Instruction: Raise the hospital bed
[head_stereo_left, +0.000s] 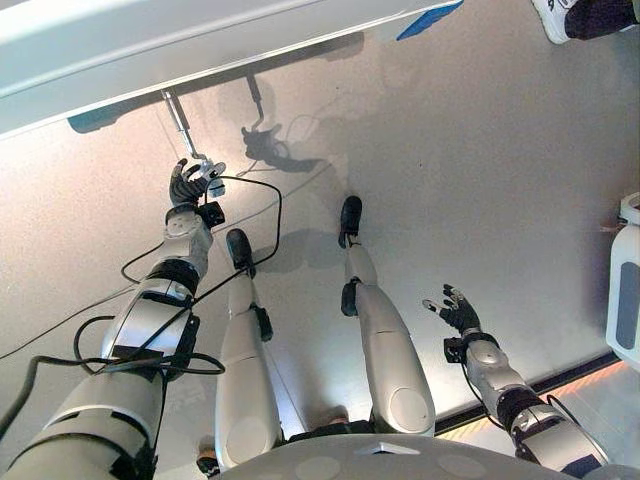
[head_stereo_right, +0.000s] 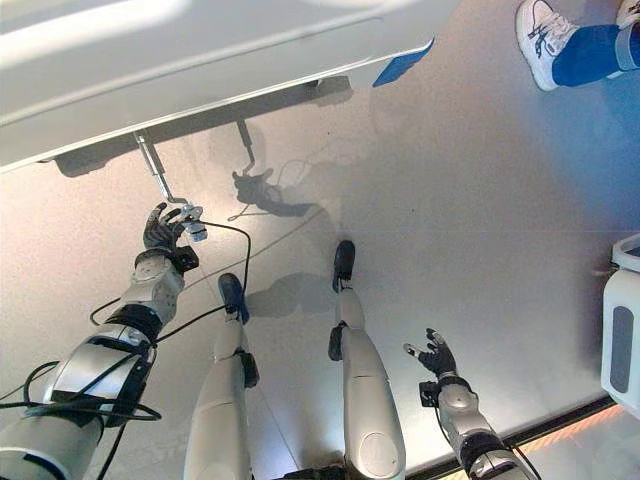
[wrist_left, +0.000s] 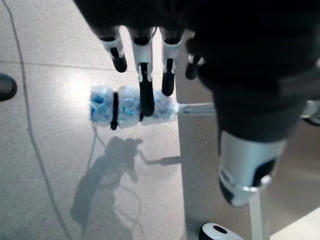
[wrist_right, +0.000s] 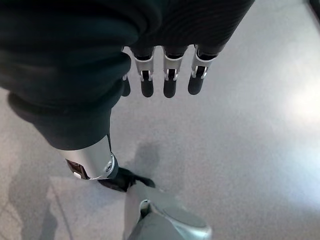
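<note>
Fingers of the left hand (head_stereo_left: 186, 185) are seen reaching the wrapped grip of the thin metal crank handle (head_stereo_left: 183, 122) under the white hospital bed (head_stereo_left: 150, 50) in the eye views

Loosely curved fingertips (wrist_left: 146, 95) are laid on the blue-wrapped grip (wrist_left: 131, 106), not clamped, in the left wrist view

Right hand (wrist_right: 165, 75) is shown relaxed over grey floor (wrist_right: 260, 140)

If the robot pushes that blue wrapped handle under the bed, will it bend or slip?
The crank handle probably stays stiff: it sits on a thin metal rod running under the bed. Its shiny wrapping might be slippery. The left hand is right at it, fingers reaching over it.
</note>
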